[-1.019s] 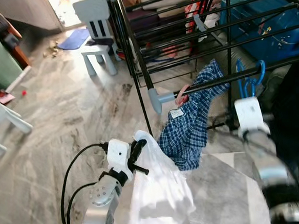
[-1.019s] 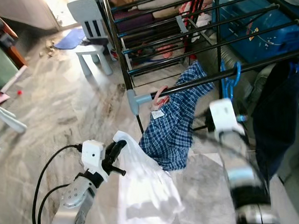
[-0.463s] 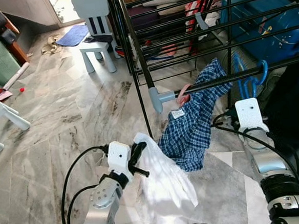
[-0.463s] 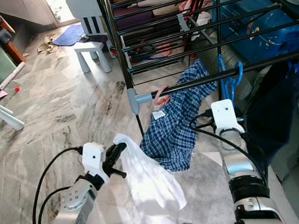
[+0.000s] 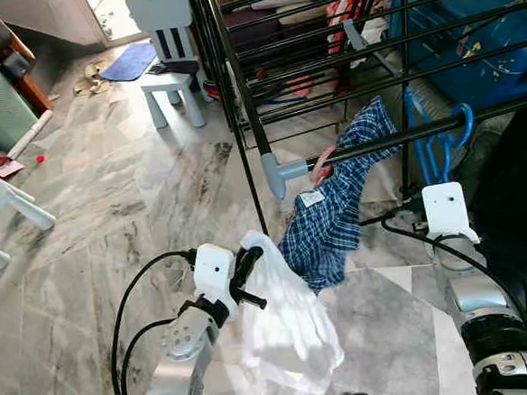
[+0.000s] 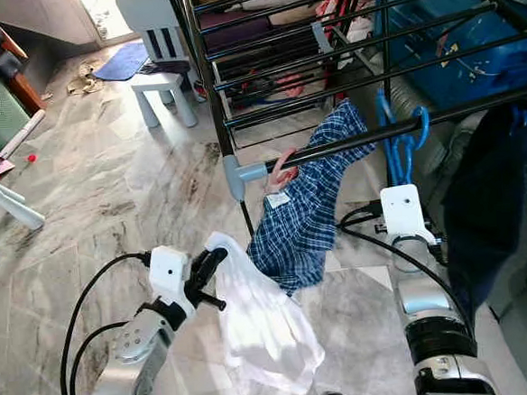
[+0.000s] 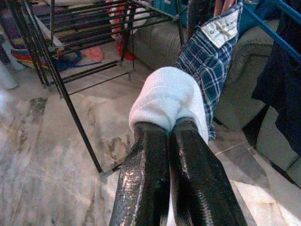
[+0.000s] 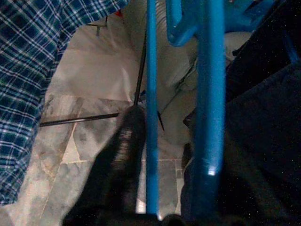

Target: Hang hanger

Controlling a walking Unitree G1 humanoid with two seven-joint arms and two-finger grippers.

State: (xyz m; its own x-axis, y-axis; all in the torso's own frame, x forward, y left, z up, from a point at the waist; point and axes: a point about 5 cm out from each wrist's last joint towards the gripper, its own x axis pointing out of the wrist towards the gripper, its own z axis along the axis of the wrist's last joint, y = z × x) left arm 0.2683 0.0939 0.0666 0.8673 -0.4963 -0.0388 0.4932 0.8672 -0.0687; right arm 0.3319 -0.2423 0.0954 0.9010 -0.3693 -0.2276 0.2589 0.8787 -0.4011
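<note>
Blue hanger (image 6: pixel 402 138); blue-and-white checked shirt (image 5: pixel 333 220); white cloth (image 5: pixel 286 327); black rack (image 5: pixel 326 57); grey-veined marble floor (image 5: pixel 110 199).

Drying rack (image 5: pixel 239 100) stands ahead, centre to right, on the floor (image 5: pixel 110 199). Plaid shirt (image 5: pixel 337 219) hangs from its front rail, hem near floor. Hanger (image 5: pixel 441 144) hooked on same rail, right of shirt. Right claw (image 8: pixel 155 155) at hanger, one hanger bar between its fingers. Left claw (image 7: pixel 169 141) lower left of shirt, closed on cloth (image 5: pixel 281 314) that drapes below it. Small chair (image 5: pixel 167 50) behind, left of rack; mat (image 5: pixel 129 64) left of chair.
</note>
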